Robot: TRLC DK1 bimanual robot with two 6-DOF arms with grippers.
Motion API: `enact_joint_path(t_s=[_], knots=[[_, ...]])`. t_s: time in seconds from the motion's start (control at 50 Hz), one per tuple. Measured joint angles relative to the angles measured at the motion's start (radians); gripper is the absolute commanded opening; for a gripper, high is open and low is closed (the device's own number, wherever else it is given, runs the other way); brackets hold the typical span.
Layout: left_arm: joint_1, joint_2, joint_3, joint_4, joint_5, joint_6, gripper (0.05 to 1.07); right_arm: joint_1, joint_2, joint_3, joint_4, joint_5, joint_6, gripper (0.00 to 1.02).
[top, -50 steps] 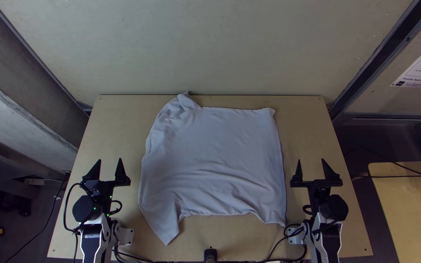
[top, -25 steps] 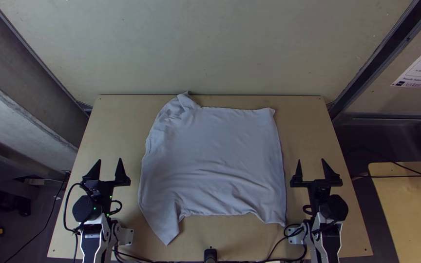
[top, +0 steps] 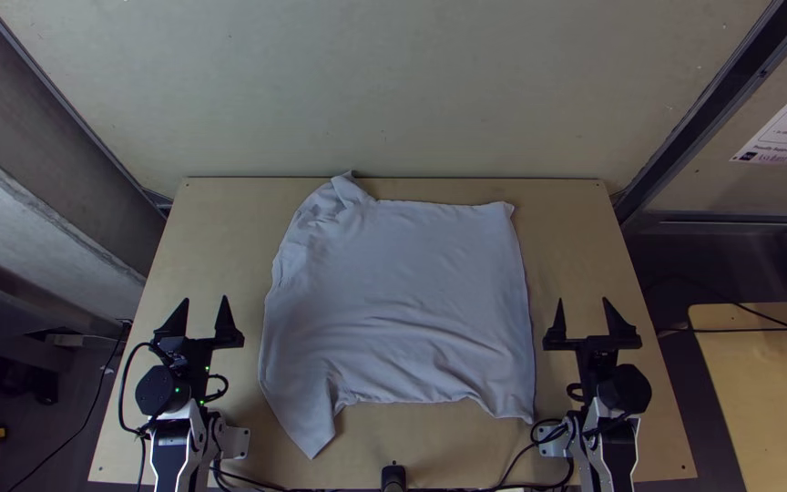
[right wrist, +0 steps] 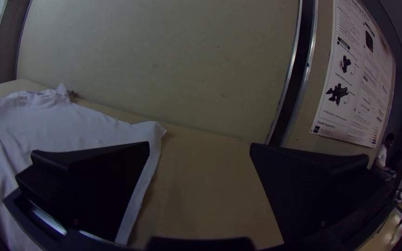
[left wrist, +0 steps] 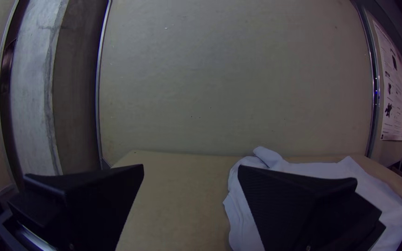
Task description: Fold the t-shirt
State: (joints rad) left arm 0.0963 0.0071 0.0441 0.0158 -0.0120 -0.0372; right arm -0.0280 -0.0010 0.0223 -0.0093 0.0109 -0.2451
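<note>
A pale t-shirt [top: 403, 292] lies spread across the middle of the table in the top view, with creases along its near part, a bunched corner at the far left and a pointed sleeve-like flap at the near left. My left gripper [top: 199, 310] is open to the left of the cloth, apart from it; the left wrist view shows the left gripper [left wrist: 190, 173] with nothing between its fingers. To the cloth's right stands my right gripper [top: 582, 312], also open and empty; in the right wrist view, the right gripper [right wrist: 200, 148] has bare table between its fingers.
The wooden table [top: 220, 228] has bare strips on both sides of the cloth. A wall panel [top: 393, 91] rises behind its far edge. Black cables [top: 516, 469] run along the near edge, beside a small black post [top: 393, 476].
</note>
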Motion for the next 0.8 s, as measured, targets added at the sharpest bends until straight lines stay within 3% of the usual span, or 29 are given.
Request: enact_joint_path(t_s=[0.46, 0.8], knots=[[0.003, 0.000, 0.001, 0.002, 0.004, -0.015, 1.02, 0.002, 0.000, 0.008, -0.001, 0.000, -0.002, 0.99], [0.004, 0.018, 0.020, 0.081, 0.031, -0.011, 1.02, 0.042, 0.064, 0.157, 0.008, 0.000, 0.009, 0.99]])
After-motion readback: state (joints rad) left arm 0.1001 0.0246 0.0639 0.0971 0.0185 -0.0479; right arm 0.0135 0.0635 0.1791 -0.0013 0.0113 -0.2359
